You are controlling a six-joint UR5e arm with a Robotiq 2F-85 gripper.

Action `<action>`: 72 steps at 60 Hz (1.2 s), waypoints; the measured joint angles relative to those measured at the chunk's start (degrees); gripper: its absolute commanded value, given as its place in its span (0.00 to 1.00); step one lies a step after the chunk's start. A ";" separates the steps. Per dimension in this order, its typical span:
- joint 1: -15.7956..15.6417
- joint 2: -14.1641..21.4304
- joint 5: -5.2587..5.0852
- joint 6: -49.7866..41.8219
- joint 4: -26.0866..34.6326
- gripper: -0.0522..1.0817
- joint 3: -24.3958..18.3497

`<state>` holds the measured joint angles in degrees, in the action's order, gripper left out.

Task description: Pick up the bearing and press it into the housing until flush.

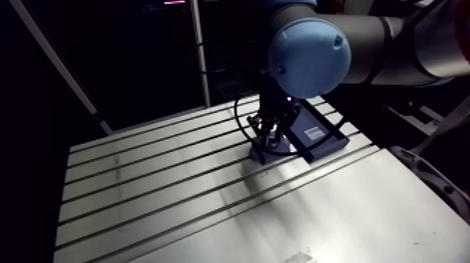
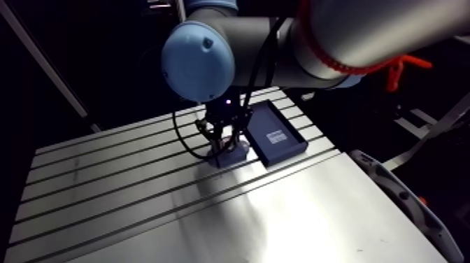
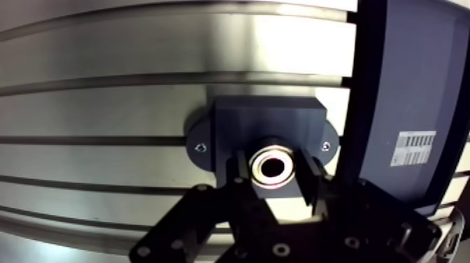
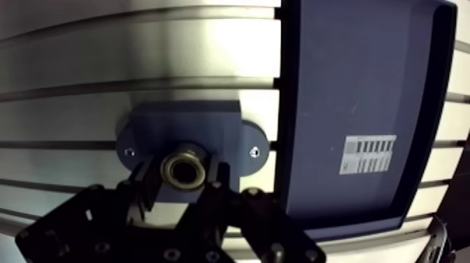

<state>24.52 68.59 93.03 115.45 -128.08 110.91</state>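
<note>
The bearing (image 3: 273, 166) is clamped between the gripper's (image 3: 274, 175) two fingers, parted only by its width, directly over the housing (image 3: 266, 115). Judged from here, keep it square to the housing and press straight down, slowly; tilting risks jamming.

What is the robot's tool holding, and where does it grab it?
The tool holds the bearing, a small metal ring. It is pinched on two opposite sides of its outer rim, right over the housing.

A slotted aluminium table (image 1: 175, 203) catches bright glare amid dim, dark surroundings.
</note>
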 measured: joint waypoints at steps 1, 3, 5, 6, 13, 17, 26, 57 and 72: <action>0.00 0.00 0.00 0.00 0.00 0.71 0.00; 0.00 0.00 0.00 0.00 0.00 0.71 0.01; 0.01 0.00 0.00 0.00 0.01 0.71 0.02; 0.00 0.00 0.00 0.00 0.01 0.71 0.03; 0.01 0.00 0.00 0.00 0.00 0.71 0.10; 0.01 0.00 0.00 0.00 -0.01 0.71 0.14; 0.01 0.00 0.00 0.00 -0.03 0.71 0.20; 0.15 0.00 0.00 0.00 -0.09 0.71 0.31; 0.16 0.00 0.00 0.00 -0.12 0.71 0.30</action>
<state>24.68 68.59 93.03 115.45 -128.19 111.21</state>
